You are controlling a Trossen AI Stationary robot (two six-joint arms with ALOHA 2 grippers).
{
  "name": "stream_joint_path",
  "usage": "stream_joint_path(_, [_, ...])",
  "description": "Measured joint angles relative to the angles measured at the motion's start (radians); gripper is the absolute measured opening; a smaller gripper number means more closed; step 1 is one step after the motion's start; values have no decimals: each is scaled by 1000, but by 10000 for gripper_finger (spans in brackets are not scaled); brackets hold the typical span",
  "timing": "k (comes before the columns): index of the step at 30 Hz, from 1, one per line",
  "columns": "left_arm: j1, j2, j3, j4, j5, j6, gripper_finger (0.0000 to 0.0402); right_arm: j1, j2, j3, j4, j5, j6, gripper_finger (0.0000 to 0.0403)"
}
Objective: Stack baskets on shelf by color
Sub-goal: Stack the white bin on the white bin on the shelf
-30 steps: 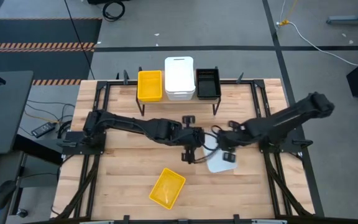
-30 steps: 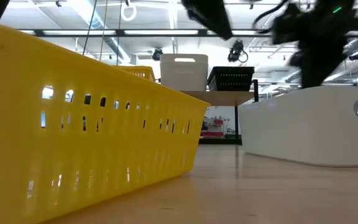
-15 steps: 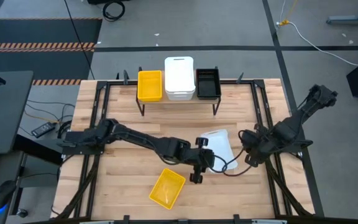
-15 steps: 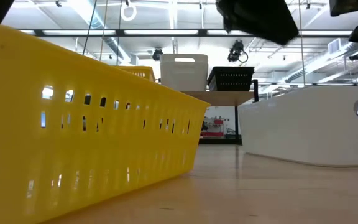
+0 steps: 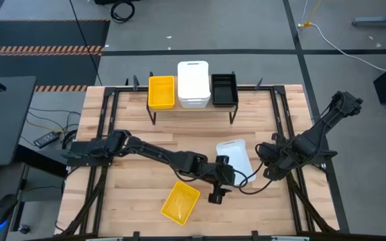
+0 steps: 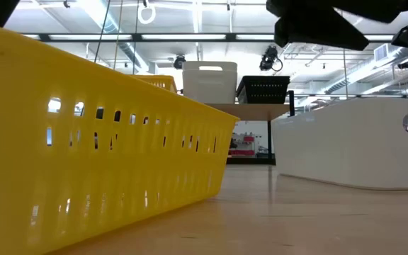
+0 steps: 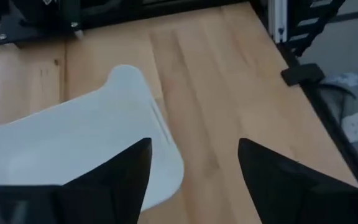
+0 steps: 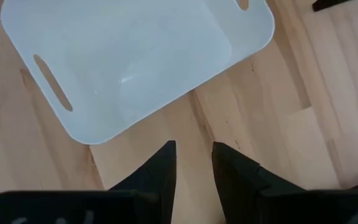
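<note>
Three baskets sit on the shelf (image 5: 193, 107): yellow basket (image 5: 161, 92), white basket (image 5: 193, 84), black basket (image 5: 224, 89), side by side. A loose white basket (image 5: 236, 158) lies on the tabletop (image 5: 133, 181), well in front of the shelf; a loose yellow basket (image 5: 180, 201) lies farther out. The left gripper (image 5: 218, 179), arm stretched low, hovers at the loose white basket's near edge, fingers (image 7: 120, 177) spread wide, empty. The right gripper (image 5: 268, 161) waits beside that basket, fingers (image 8: 157, 174) parted narrowly, holding nothing.

Wooden table (image 5: 139, 120), shelf (image 5: 193, 107) (three baskets), white basket (image 5: 235, 159), yellow basket (image 5: 180, 202)
</note>
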Motion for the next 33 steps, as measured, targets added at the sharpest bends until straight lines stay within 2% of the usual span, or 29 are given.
stream_joint_path(11, [-7, 95, 2, 82, -58, -47, 243, 0, 0, 0, -2, 44, -13, 109])
stream_joint_path(16, [5, 115, 0, 57, -109, -39, 238, 0, 0, 0, -2, 44, -12, 109])
stream_joint_path(23, [8, 148, 2, 55, -117, -32, 229, 0, 0, 0, -2, 51, -14, 109])
stream_joint_path(27, [7, 148, 2, 38, -132, -35, 200, 0, 0, 0, -2, 52, -15, 109])
stream_joint_path(33, [8, 149, 2, 19, -145, -37, 126, 0, 0, 0, -3, 53, -15, 109])
